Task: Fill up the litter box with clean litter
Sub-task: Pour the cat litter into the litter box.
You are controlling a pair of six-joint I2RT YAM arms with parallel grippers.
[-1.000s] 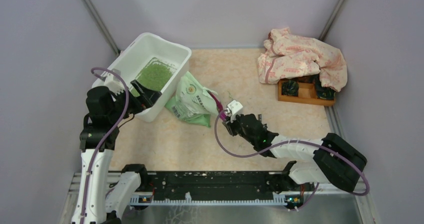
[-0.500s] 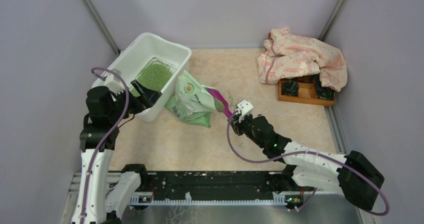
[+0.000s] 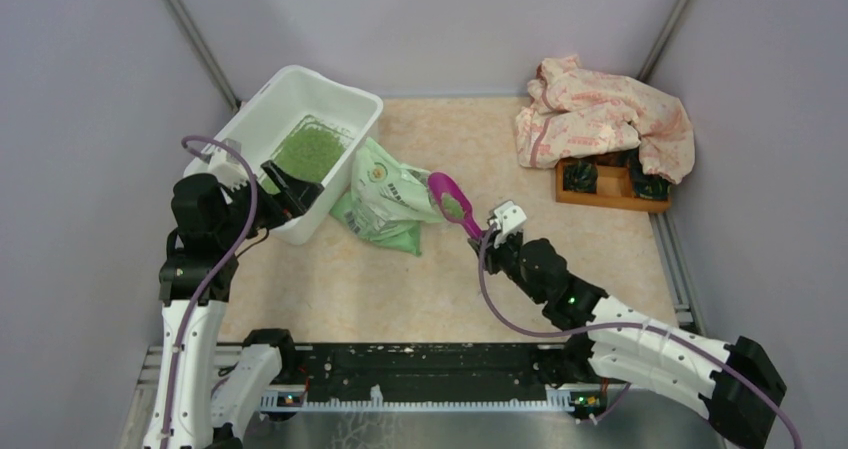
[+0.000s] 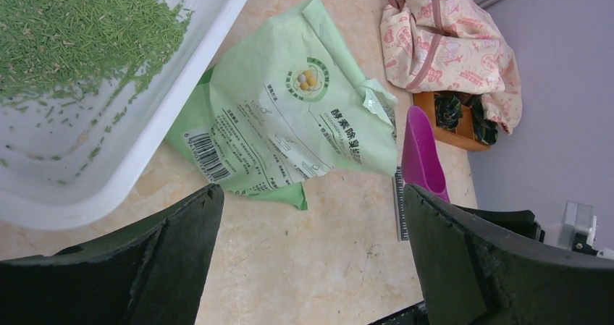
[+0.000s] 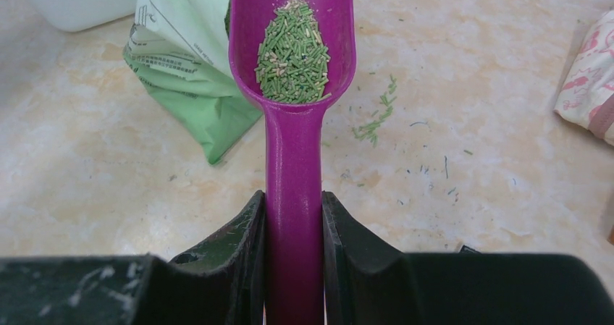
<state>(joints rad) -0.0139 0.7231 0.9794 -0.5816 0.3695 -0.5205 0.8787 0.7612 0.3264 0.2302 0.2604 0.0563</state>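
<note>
The litter box [image 3: 257, 119], a white tub, stands at the back left with a patch of clean litter [image 3: 310, 151] in it. My left gripper [image 3: 288, 191] hangs open over the tub's near corner, nothing between its fingers; its wrist view shows the gripper [image 4: 311, 195] above bare table, the tub wall [image 4: 145, 144] and the litter [image 4: 80, 28]. My right gripper [image 3: 484, 235] is shut on the handle of a magenta scoop [image 3: 452, 205]. The scoop [image 5: 293, 129] holds a heap of green pellets [image 5: 293, 50], just right of the green bag [image 3: 385, 204].
The light green bag [image 5: 181, 57] lies crumpled against the tub. A few spilled pellets [image 5: 376, 119] dot the table right of the scoop. A pink patterned cloth [image 3: 605, 119] drapes over an orange wooden tray [image 3: 610, 184] at the back right. Booth walls close in on three sides.
My right arm has drawn the scoop out of the bag's mouth and to the right, now with pellets in its bowl. The left arm has not moved.
</note>
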